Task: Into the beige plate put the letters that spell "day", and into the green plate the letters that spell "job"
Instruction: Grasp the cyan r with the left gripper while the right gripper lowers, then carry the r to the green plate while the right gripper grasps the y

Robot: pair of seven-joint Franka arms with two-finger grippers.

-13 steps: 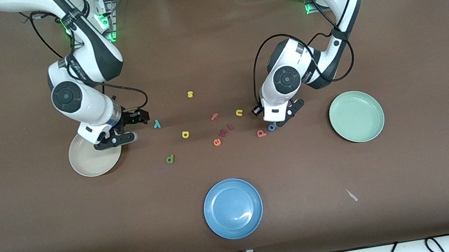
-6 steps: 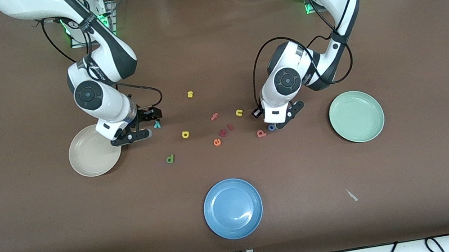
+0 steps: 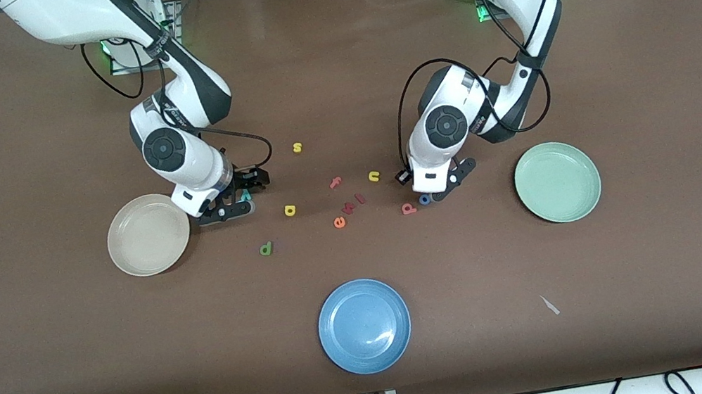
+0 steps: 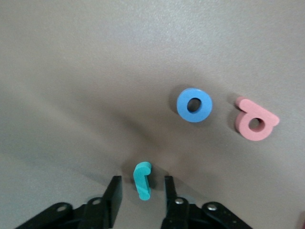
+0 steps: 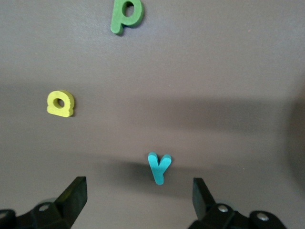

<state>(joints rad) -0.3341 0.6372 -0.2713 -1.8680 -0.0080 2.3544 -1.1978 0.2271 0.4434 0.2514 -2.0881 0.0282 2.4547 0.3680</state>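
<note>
Nearest the front camera sits the blue plate, alone on the brown tabletop. Up from there, the dark green d lies flat, with the beige plate toward the right arm's end and the green plate toward the left arm's end, both bare. Now into the scatter of letters: the orange e, the pinkish-red p and the blue o just beside it, then the yellow a. The left hand is right down at the tabletop with its fingers either side of the teal j, gaps showing on both sides, so narrowed but not gripping; the o and the p lie just past it in the left wrist view. The right hand is low too, between the beige plate and the a, fingers spread wide with the teal y lying between them, untouched. Farther up lie the pink f and the yellow u, and farthest of the letters is the yellow s.
</note>
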